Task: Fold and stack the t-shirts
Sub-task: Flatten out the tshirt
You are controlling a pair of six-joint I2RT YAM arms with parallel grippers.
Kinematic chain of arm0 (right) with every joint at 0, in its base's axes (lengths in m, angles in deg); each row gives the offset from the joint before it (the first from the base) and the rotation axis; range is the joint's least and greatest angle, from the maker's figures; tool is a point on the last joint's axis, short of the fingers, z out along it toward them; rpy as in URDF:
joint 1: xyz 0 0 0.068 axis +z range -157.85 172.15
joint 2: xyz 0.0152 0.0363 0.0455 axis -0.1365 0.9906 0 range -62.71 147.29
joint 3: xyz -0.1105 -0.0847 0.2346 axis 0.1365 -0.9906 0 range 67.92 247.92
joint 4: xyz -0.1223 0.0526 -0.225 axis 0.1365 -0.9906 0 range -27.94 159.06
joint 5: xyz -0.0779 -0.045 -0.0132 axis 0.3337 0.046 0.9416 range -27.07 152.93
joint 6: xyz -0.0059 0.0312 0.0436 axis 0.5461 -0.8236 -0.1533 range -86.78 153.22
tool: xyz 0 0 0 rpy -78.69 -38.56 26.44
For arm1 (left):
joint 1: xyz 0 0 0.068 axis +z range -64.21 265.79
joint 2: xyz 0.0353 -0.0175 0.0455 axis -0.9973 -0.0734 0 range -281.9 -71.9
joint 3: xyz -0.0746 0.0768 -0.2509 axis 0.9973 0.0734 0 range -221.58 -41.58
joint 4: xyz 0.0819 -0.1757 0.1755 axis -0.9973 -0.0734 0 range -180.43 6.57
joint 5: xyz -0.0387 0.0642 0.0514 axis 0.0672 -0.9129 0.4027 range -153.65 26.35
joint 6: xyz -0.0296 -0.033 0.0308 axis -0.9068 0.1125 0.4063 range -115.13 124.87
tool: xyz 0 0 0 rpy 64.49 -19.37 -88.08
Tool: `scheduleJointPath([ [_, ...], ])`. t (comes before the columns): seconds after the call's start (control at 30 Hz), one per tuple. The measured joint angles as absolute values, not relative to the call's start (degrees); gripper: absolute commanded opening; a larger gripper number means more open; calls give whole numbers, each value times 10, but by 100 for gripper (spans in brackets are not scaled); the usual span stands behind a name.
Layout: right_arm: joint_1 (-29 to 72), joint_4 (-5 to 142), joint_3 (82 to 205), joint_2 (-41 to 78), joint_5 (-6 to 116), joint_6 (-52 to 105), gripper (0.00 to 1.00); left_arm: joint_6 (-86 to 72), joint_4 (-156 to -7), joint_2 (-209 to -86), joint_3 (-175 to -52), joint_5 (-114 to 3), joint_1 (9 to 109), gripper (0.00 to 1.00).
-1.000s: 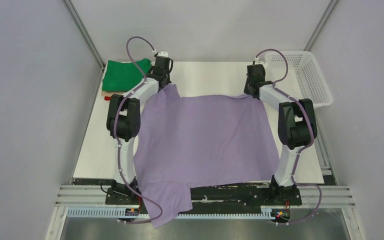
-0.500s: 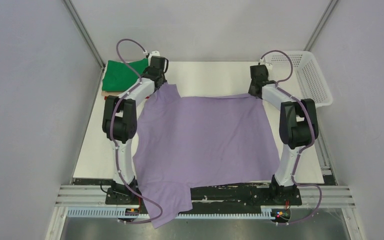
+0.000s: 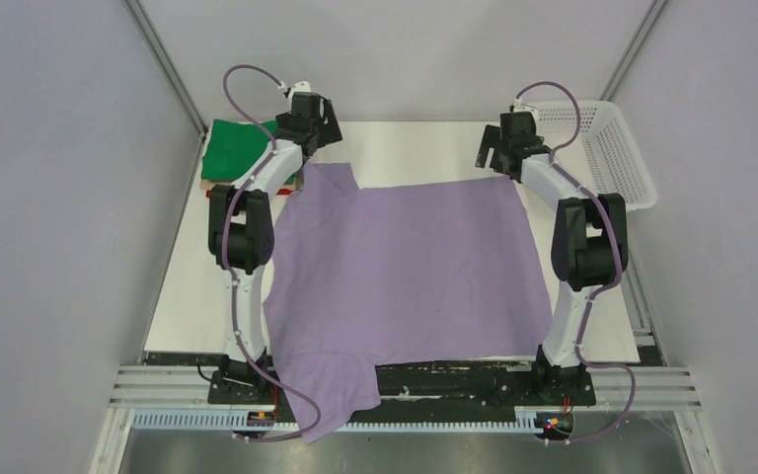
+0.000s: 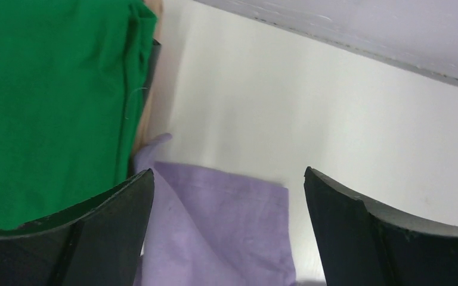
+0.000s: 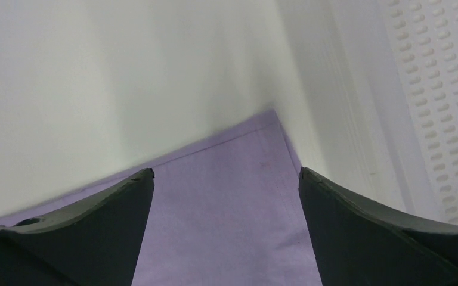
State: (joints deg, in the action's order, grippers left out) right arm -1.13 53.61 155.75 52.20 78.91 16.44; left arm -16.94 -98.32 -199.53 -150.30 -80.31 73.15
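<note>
A lavender-purple t-shirt (image 3: 405,272) lies spread flat over the white table (image 3: 415,148), one sleeve hanging off the near edge. My left gripper (image 3: 314,126) hovers open above its far left corner (image 4: 226,220), nothing between the fingers. My right gripper (image 3: 498,148) stands open over the far right corner (image 5: 244,179), which lies flat below it. A folded green t-shirt (image 3: 242,146) tops a stack at the far left (image 4: 48,101), with tan and red cloth edges showing beneath it (image 3: 215,185).
A white mesh basket (image 3: 607,148) sits at the far right corner of the table (image 5: 441,89). Grey walls close in on the left, right and back. The metal rail (image 3: 405,380) with both arm bases runs along the near edge.
Both grippers have opened and let go of the purple shirt's far corners, then lifted back toward the far edge. The far hem has dropped flat onto the table.
</note>
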Motion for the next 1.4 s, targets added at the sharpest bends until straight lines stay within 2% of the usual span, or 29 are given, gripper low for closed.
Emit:
scheduleJointPath([
  [0.2, 7, 551, 1491, 466, 750, 172, 98, -178, -988, -1957, -1461, -743, 721, 100],
  [0.47, 60, 576, 1389, 424, 712, 172, 98, -209, -992, -1854, -1316, -677, 690, 100],
  [0.8, 62, 584, 1375, 468, 714, 169, 98, -272, -1001, -1909, -1260, -661, 672, 100],
  [1.23, 27, 623, 1382, 499, 733, 149, 98, -307, -1015, -2004, -1399, -649, 674, 100],
  [1.4, 4, 628, 1427, 534, 731, 146, 98, -307, -1054, -2070, -1512, -644, 674, 100],
])
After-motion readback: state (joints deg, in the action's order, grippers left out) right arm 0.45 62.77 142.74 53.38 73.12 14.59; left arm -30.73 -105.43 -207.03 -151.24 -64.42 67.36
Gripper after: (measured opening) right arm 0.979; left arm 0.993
